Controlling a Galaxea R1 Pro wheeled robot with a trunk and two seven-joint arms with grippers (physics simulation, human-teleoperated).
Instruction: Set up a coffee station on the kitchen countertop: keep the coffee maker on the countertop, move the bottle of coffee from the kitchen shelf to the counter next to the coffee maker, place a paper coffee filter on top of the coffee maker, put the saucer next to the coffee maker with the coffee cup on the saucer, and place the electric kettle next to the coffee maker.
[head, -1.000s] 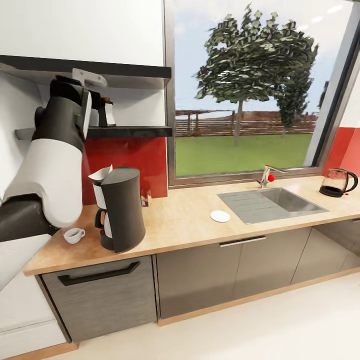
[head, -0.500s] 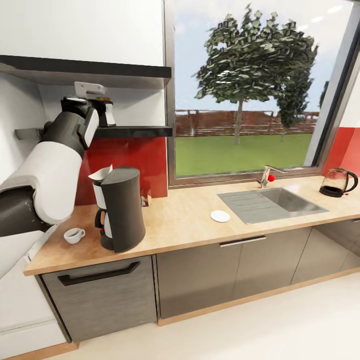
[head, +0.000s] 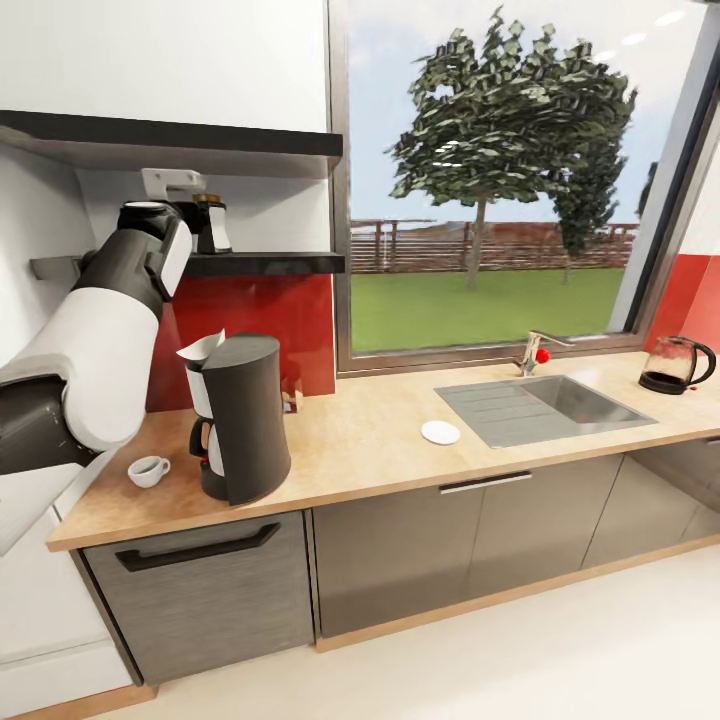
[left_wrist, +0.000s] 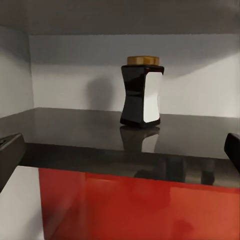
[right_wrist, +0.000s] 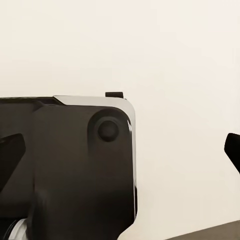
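shelf (left_wrist: 75, 127) dead ahead of my left gripper (left_wrist: 120, 150), and the bottle of coffee (left_wrist: 142, 92) stands upright on it, near the back wall, dark body, white label, tan lid. my left fingertips (left_wrist: 10, 150) sit wide apart at the two edges of the wrist view, nothing between them, the bottle well apart from them. from the head view my left arm (head: 95, 340) is raised up to that shelf, the bottle of coffee (head: 212, 225) just beyond its wrist.

down on the countertop (head: 370, 440) the coffee maker (head: 243, 418) stands upright at the left end, a paper coffee filter (head: 200, 347) poking up from its top on the side nearest my arm. the coffee cup (head: 148, 470) sits on the bare wood just beside the maker, no saucer under it. the saucer (head: 440, 432) lies well apart, near the front corner of the sink (head: 545, 405). the electric kettle (head: 677, 364) stands at the far right end of the counter, past the sink.

my right gripper (right_wrist: 120, 155) points at a pale plain surface, its fingertips (right_wrist: 10, 150) spread to the edges of the wrist view, holding nothing, a dark part of my own body (right_wrist: 75, 165) in front of it.
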